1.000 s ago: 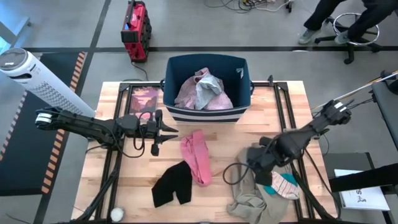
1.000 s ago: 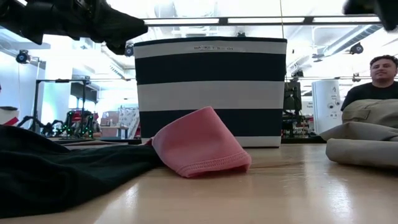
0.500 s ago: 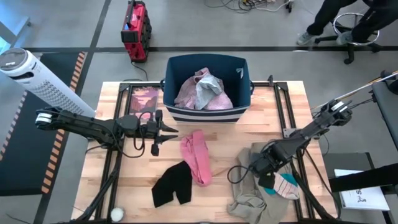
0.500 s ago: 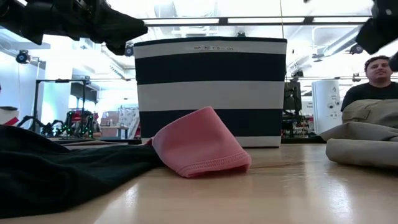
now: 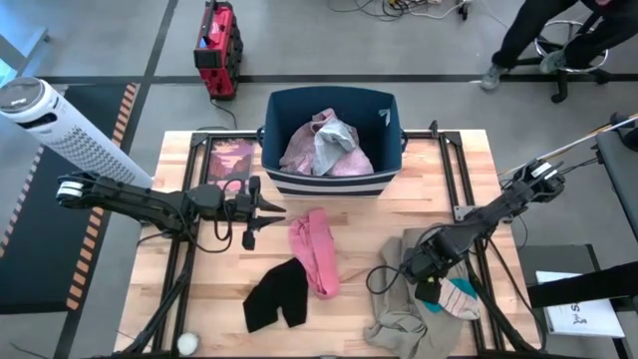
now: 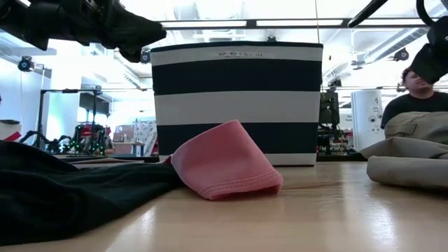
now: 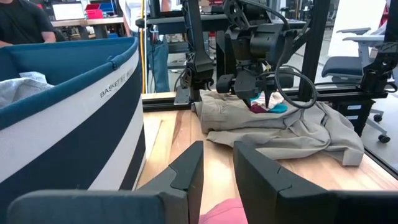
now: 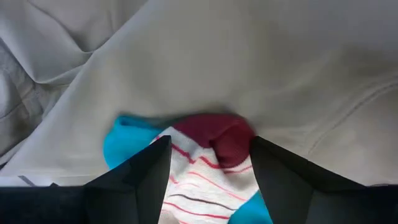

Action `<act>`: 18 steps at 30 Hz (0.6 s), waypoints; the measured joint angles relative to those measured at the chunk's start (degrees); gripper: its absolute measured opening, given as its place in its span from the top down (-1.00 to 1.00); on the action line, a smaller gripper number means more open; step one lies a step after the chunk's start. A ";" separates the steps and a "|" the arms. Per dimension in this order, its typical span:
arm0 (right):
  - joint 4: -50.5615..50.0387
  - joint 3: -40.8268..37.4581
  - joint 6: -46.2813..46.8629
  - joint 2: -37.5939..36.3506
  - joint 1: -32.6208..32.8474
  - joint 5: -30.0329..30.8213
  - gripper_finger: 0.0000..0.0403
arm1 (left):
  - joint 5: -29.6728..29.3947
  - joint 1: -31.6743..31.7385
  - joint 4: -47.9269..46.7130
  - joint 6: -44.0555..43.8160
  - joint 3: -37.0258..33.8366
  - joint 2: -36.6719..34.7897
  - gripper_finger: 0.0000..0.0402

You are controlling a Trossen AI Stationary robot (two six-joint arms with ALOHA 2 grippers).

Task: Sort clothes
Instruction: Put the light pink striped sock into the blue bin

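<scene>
My right gripper (image 5: 423,283) is open and points down over the striped teal-white sock (image 8: 186,165), which lies on the khaki-beige garment (image 5: 399,321) at the table's near right. Its fingers stand on either side of the sock's maroon toe (image 8: 216,138); I cannot tell whether they touch it. My left gripper (image 5: 263,220) is mostly shut and empty, held level above the table left of the pink piece (image 5: 317,251). A black piece (image 5: 274,296) lies near the front edge. The navy bin (image 5: 329,185) holds pale pink and blue-grey clothes (image 5: 324,148).
A flat pink-printed book (image 5: 231,158) lies left of the bin. A small white ball (image 5: 187,343) sits at the near left corner. Bare wood lies between the pink piece and the khaki garment. A person sits beyond the table's right side (image 6: 413,87).
My right gripper has come down toward the sock on the khaki garment; in the low view the arm drops from the top right corner. The clothes have stayed where they were.
</scene>
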 joint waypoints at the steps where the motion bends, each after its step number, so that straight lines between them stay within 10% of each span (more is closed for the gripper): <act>1: 0.00 -0.12 -0.02 0.00 0.00 -0.02 0.00 | 0.00 0.00 0.00 0.00 0.00 0.00 0.63; 11: 0.36 -1.84 -3.35 0.02 0.00 0.11 0.89 | 0.01 0.00 -0.11 -0.02 0.00 0.00 0.63; 18: 0.23 2.81 -5.37 -0.77 0.00 0.11 0.98 | 0.00 -0.02 -0.13 -0.02 0.00 0.00 0.63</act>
